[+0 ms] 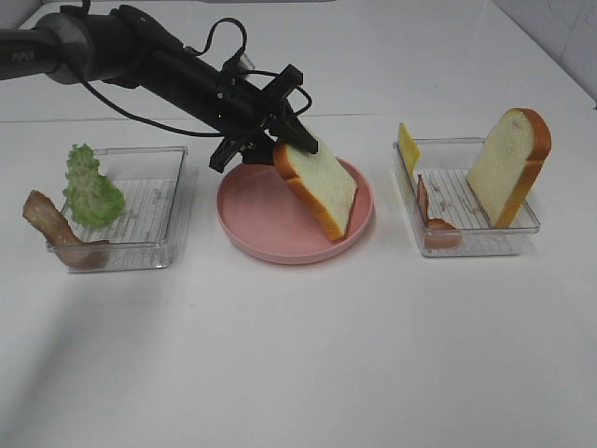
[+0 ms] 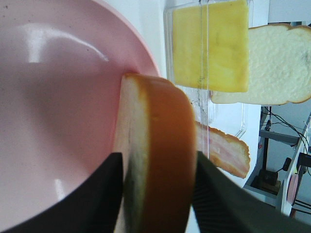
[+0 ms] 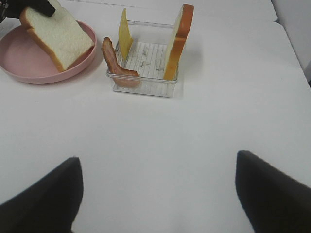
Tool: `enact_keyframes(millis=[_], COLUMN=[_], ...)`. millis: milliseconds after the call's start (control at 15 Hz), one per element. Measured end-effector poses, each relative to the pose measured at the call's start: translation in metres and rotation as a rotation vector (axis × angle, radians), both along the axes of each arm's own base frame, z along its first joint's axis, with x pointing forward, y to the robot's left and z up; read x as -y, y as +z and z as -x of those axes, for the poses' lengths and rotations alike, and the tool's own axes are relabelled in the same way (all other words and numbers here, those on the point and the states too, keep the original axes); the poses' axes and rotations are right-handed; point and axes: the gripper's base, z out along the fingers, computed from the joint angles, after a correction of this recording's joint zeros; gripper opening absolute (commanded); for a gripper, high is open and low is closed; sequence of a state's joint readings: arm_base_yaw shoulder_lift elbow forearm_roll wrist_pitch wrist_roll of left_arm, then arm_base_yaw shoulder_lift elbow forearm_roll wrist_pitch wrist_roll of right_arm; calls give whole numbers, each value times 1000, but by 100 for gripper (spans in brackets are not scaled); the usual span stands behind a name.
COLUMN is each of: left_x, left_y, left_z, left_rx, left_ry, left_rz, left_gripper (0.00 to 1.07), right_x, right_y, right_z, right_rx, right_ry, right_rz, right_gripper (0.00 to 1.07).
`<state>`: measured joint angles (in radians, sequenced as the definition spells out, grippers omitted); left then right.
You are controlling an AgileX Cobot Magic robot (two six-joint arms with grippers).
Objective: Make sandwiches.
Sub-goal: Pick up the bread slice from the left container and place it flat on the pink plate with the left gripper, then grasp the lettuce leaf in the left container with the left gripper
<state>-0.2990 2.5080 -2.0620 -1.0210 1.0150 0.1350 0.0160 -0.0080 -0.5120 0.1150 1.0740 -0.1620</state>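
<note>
- Exterior high: left gripper (image 1: 287,140) closed on the top crust of a bread slice (image 1: 319,187). Slice tilted steeply, lower edge apparently resting inside the pink plate (image 1: 244,233), close to the rim on the side away from the arm.
- Left of the plate, well apart on the table (image 1: 298,355): a clear tray (image 1: 140,257) holding lettuce (image 1: 91,191), with a bacon strip (image 1: 51,224) draped over its wall. Right of the plate: a second tray (image 1: 485,245) with another bread slice (image 1: 508,168) upright, cheese (image 1: 408,147) and a second bacon strip (image 1: 434,224).
- Left wrist: fingers pressed against opposite sides of the held slice, no gap visible. Plate surface directly beneath, bare of any filling.
- Right wrist: right gripper (image 3: 158,160) spread wide, holding nothing, hovering over bare table well away from the plate.
- Likely risk: if released at this tilt, could topple the wrong way or slide over the plate's near rim toward the second tray, since only one edge seems supported. Could also cling to a pad and lift off again as the fingers part.
</note>
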Motion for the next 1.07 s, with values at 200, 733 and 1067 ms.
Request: enact_keyframes(millis=[200, 733, 1067], left_x=[0, 2, -1], left_y=[0, 26, 85], left_z=[0, 3, -1], left_rx=[25, 255, 329], left_ry=[-24, -244, -157], left_rz=[-3, -333, -592], left_gripper=[77, 78, 77], right_x=[0, 0, 0], right_y=[0, 0, 0], right_z=[0, 0, 0], right_rx=[0, 0, 0], right_ry=[0, 0, 0], right_rz=[0, 0, 0], right_gripper=[80, 80, 80])
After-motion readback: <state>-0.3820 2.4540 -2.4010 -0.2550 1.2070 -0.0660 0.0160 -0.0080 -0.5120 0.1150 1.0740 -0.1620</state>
